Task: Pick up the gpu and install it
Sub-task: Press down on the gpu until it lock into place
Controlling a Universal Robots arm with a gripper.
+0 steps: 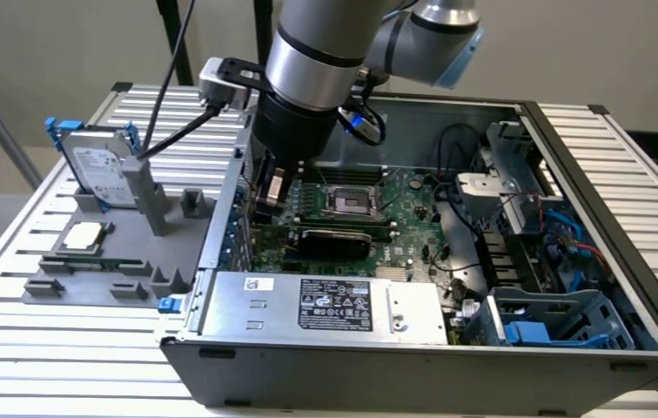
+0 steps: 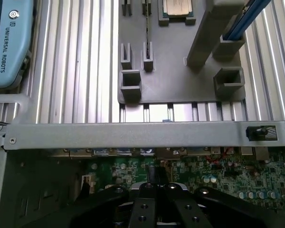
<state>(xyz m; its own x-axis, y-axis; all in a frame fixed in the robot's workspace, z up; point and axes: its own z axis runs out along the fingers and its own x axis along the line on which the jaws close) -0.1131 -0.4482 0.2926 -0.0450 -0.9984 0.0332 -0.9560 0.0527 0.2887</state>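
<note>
Exterior view: high, looking down obliquely into the open computer case [image 1: 607, 218], mid-range. Wrist view: close, looking over the case wall [image 2: 133, 134] toward the grey fixture tray [image 2: 180, 80]. Shared: motherboard [image 1: 352, 205], tray, slatted tabletop [image 1: 27, 331].

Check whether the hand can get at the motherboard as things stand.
Probably yes. The case is open on top, and the hand is down inside it, just above the motherboard near the wall; nothing shows between them.
</note>
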